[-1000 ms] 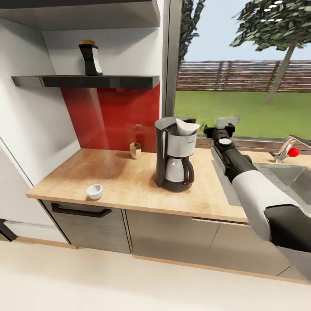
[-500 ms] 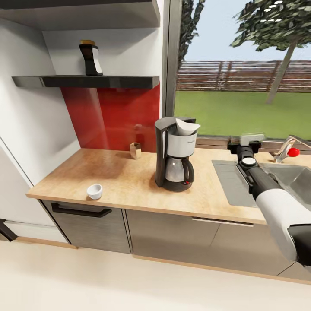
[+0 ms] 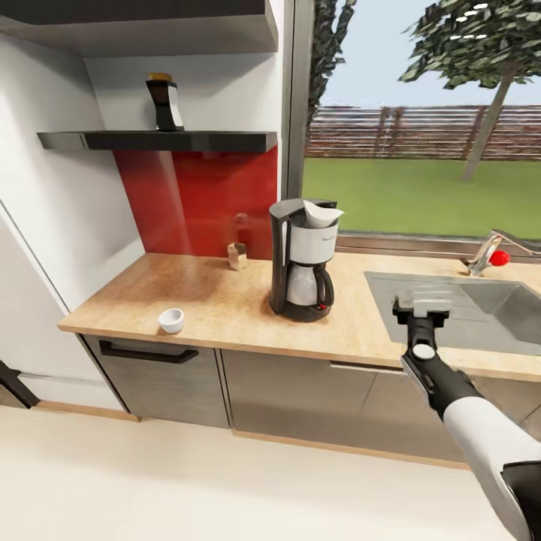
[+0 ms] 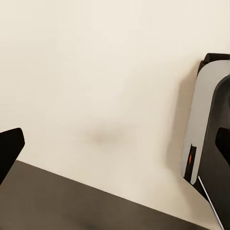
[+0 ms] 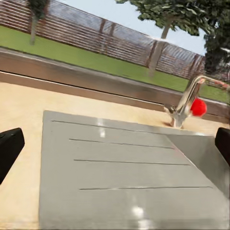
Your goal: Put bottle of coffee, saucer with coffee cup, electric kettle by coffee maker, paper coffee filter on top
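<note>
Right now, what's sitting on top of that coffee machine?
A white paper filter sits in the top of the coffee maker, its rim poking out. Its lower part is hidden inside the housing.

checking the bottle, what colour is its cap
Brownish-gold, on the black bottle on the shelf; head view shows it best.

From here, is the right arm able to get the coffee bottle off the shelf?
Probably not. The right gripper hangs open, low over the sink drainboard, while the bottle stands high on the shelf far across, with the coffee maker between.
</note>
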Motion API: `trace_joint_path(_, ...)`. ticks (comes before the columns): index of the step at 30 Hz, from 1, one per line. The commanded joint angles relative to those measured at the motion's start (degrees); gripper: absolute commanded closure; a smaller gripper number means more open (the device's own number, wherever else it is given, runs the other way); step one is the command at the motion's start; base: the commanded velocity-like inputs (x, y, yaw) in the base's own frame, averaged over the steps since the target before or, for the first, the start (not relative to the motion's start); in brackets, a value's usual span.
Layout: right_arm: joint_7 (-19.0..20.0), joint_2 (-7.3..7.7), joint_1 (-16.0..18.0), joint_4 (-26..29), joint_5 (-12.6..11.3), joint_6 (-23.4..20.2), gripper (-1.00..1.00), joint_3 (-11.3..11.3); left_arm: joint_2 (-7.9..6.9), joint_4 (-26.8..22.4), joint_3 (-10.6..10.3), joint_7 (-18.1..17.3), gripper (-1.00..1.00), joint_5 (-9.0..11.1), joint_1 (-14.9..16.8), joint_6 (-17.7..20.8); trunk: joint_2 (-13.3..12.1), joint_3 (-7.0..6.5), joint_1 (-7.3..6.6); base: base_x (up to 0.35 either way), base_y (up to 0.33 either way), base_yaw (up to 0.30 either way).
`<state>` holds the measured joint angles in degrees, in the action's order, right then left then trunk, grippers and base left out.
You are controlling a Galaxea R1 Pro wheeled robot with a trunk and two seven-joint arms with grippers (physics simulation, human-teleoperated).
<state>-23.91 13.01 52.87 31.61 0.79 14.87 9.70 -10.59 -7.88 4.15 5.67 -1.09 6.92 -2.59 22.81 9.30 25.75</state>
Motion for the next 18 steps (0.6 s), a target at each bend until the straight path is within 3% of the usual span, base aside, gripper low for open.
trace_joint_path(1,-2.77,-0.54,-1.47,-0.1,0.16,2.72,-1.0,0.49,0.03,0.06,0.41,-0.01,-1.0,-0.12,0.07,-0.22,0.11,0.1,0.03,-0.019,0.0,0.0)
trace_joint_path(7,-10.91,-4.27,-7.25,-1.84,0.38,12.98,-1.0,0.5,-0.02,0.06,0.39,-0.04,-1.0,-0.13,0.1,-0.22,0.11,0.1,0.03,-0.008,0.0,0.0)
trace_joint_path(11,-16.27,-5.37,-9.96,-3.85,0.49,20.74,-1.0,0.54,-0.09,0.07,0.35,-0.04,-1.0,-0.14,0.11,-0.22,0.11,0.1,0.03,-0.001,0.0,0.0)
trace_joint_path(14,-19.97,-6.12,-11.63,-8.45,0.52,30.49,-1.0,0.58,-0.06,0.06,0.34,-0.04,-1.0,-0.14,0.11,-0.22,0.11,0.1,0.03,0.0,0.0,0.0)
trace_joint_path(18,-20.86,-9.19,-12.7,-17.85,0.53,43.33,-1.0,0.57,-0.02,0.06,0.38,-0.04,-1.0,-0.14,0.11,-0.22,0.11,0.1,0.03,0.0,0.0,0.0)
